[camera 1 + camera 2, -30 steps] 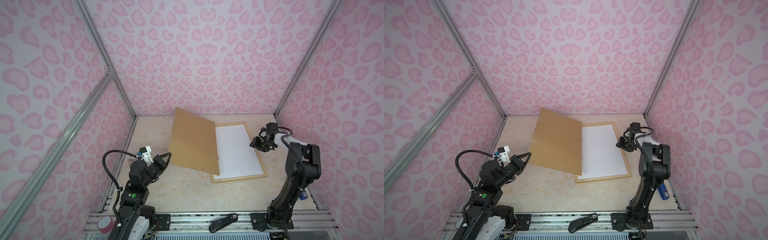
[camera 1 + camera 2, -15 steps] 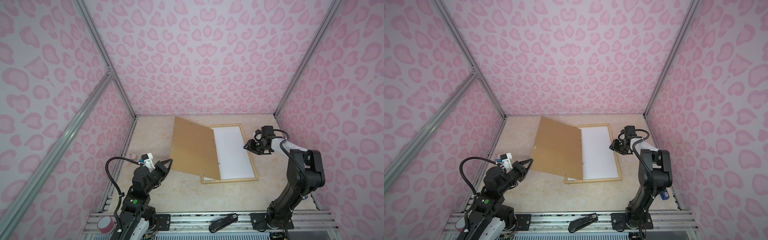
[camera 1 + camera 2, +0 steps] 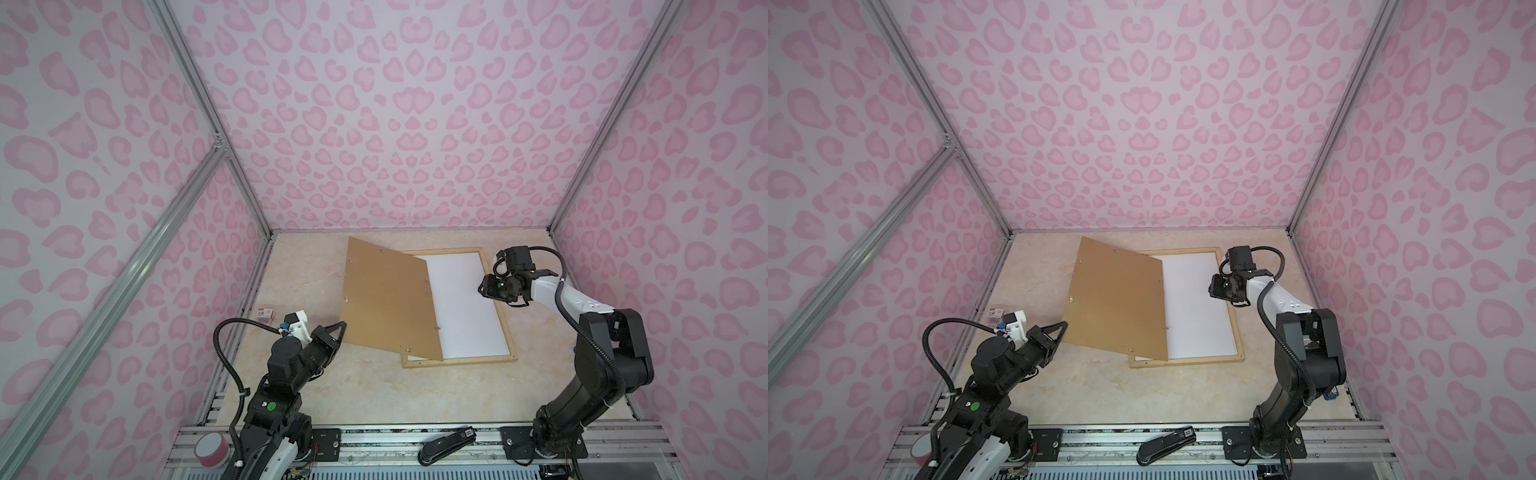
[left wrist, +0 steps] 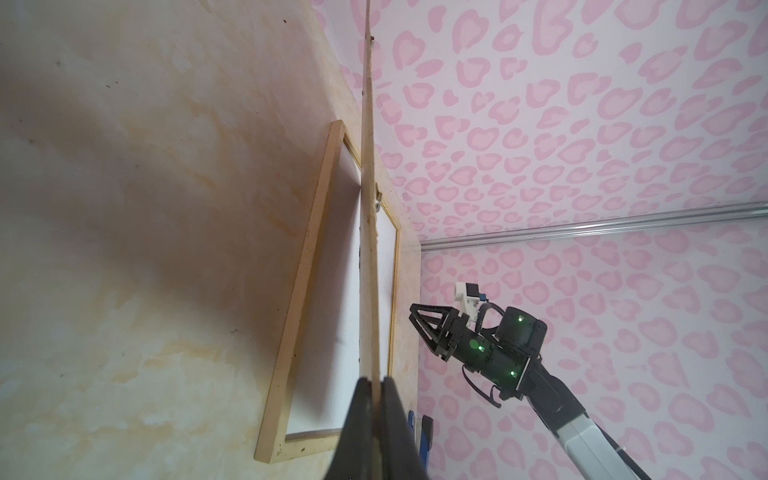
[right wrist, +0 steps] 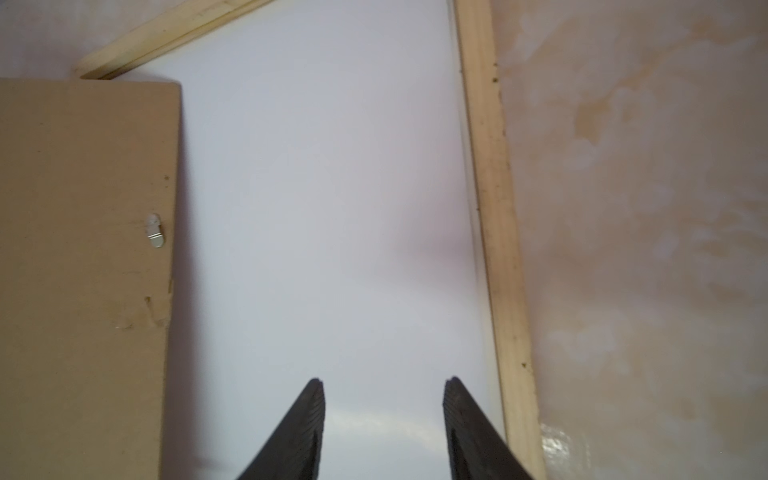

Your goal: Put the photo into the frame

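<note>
**Left gripper** (image 4: 376,380): jaws are clamped on the thin edge of the flat brown fibreboard backing board (image 3: 386,299), at its near left corner. The board is tilted. Its held side is raised off the beige marbled worktop (image 3: 316,390), and its far side reaches over the left part of the frame.

**Right gripper** (image 5: 382,380): jaws stand apart with nothing between them. They are poised over the photo, close to the frame's right-hand strip. They are not in contact with the sheet.

**Photo** (image 3: 465,307): a large rectangular sheet showing only a plain white face. It lies flat inside the frame, directly below and ahead of the right gripper. Its left portion is hidden under the board.

**Frame** (image 3: 459,360): a large rectangle of thin pale natural wood strips. It lies flat on the worktop right of centre and encloses the photo on every visible side.
</note>
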You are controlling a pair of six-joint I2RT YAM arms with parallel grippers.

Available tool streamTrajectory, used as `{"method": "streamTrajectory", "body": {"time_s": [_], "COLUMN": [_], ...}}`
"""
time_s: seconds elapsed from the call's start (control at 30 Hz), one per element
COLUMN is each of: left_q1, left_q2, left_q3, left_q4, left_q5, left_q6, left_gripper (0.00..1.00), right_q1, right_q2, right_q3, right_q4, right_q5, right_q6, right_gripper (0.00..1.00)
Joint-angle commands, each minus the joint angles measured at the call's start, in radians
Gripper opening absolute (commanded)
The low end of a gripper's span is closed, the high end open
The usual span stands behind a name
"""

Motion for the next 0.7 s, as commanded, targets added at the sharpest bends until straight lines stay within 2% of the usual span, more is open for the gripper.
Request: {"method": "streamTrajectory", "body": {"time_s": [0.0,0.27,0.67], "left_q1": [-0.005,-0.019,-0.050], "left_q2": [0.002,0.039,0.147], "left_q3": [0.018,0.012,0.029], "left_q4": [0.145,0.234,0.378], "left_q5": [-0.001,-0.021,-0.032], "left_q6": [-0.013,-0.039,-0.040], "left_gripper": [0.04,0.04,0.04], "right_q1": [0.063,0.242,0.325], "right_q2": [0.015,0.088,0.083], "right_q3": [0.024,0.076,0.031], "right_q4": [-0.024,-0.041,-0.061], "right_q5": [0.029,0.052,0.008], "right_q6": [-0.016,-0.006,-0.027], "right_gripper": [0.46,0.42,0.39]}}
